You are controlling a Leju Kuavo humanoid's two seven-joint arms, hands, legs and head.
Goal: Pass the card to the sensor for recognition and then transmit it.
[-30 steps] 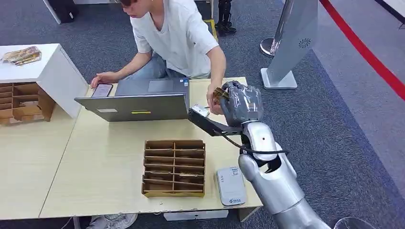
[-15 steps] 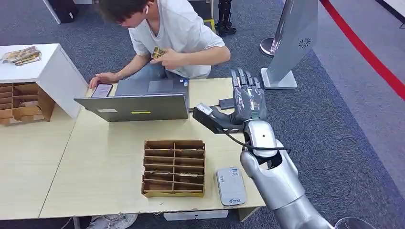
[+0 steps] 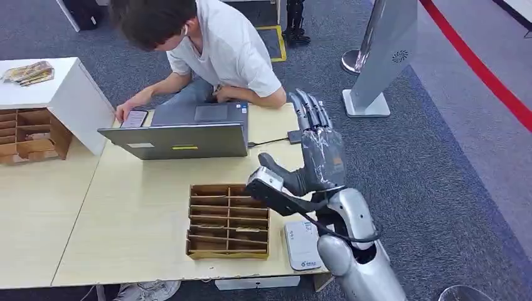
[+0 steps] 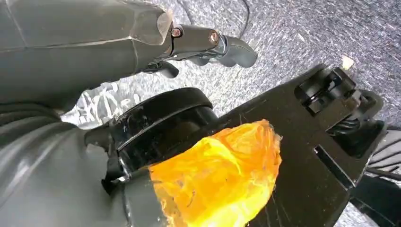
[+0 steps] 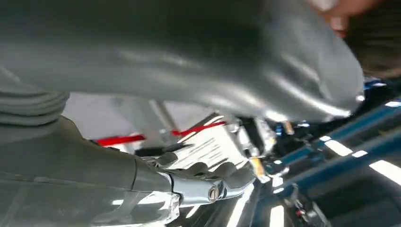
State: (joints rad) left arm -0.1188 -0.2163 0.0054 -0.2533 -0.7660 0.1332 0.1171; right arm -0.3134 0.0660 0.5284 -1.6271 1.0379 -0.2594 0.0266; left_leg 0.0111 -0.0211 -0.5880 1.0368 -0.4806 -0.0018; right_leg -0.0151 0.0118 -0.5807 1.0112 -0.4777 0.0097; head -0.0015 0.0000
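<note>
Carpet lies beneath the left hand (image 4: 156,40), which hangs at the robot's side in its wrist view. Whether its fingers are apart or curled I cannot tell.

On the head view's left, a white cabinet (image 3: 75,94) carries a loose stack of cards (image 3: 28,72), with a cardboard rack (image 3: 28,135) just beside it. A person (image 3: 226,50) sits at the far edge of the table (image 3: 125,213), one hand on a phone (image 3: 133,118), behind an open laptop (image 3: 182,135). Nearer the robot stands a slotted cardboard tray (image 3: 229,219). Something flat lies in one of its near slots, too small to name. Just to the right of the tray sits the white sensor (image 3: 302,244), partly under the robot's forearm.

The right hand (image 3: 320,150) hovers above the right end of the table, fingers straight and pointing away towards the person, thumb spread out to the side, holding nothing. Which card is the task's own I cannot tell. None sits in this hand, and none lies on the sensor.

By my judgement the passing-on step is done or nearly so. The next move calls for bringing the hand back towards the robot, to the right of the tray, open and empty. Beyond the table stands a grey floor stand (image 3: 383,56).
</note>
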